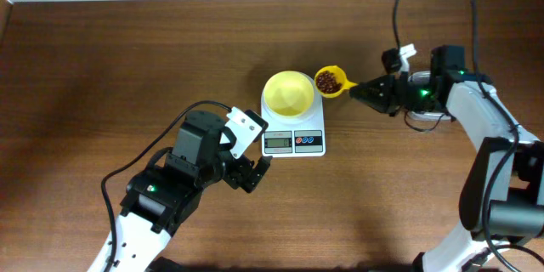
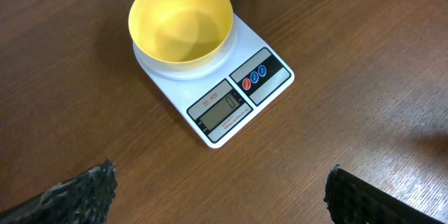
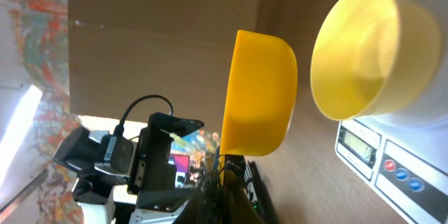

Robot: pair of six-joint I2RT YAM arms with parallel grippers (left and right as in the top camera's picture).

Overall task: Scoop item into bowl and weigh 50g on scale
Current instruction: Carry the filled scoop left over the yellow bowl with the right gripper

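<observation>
Looking down from overhead, we see the pale yellow bowl (image 1: 287, 93) sitting on the far part of the white scale (image 1: 293, 138), near the middle of the wooden table (image 1: 127, 51). The left wrist view shows the bowl's inside bare and smooth, with no beans in it. The scale's grey display (image 2: 222, 105) faces the near edge, with the red and blue buttons (image 2: 254, 77) to its right; we cannot read the figure for certain.

Just right of the bowl, and a little farther back, a yellow scoop (image 1: 344, 87) hangs level with its cup close beside the bowl's rim. The dark reddish-brown beans (image 1: 327, 79) lie in a small heap inside that cup. The right gripper (image 1: 364, 92) is pinching the scoop's handle from the right. From the right wrist we see only the scoop's yellow underside (image 3: 259, 91) next to the bowl (image 3: 357, 63).

The left gripper (image 1: 252, 170) hovers at the scale's near left, its fingers (image 2: 77, 192) spread wide apart and holding nothing.
</observation>
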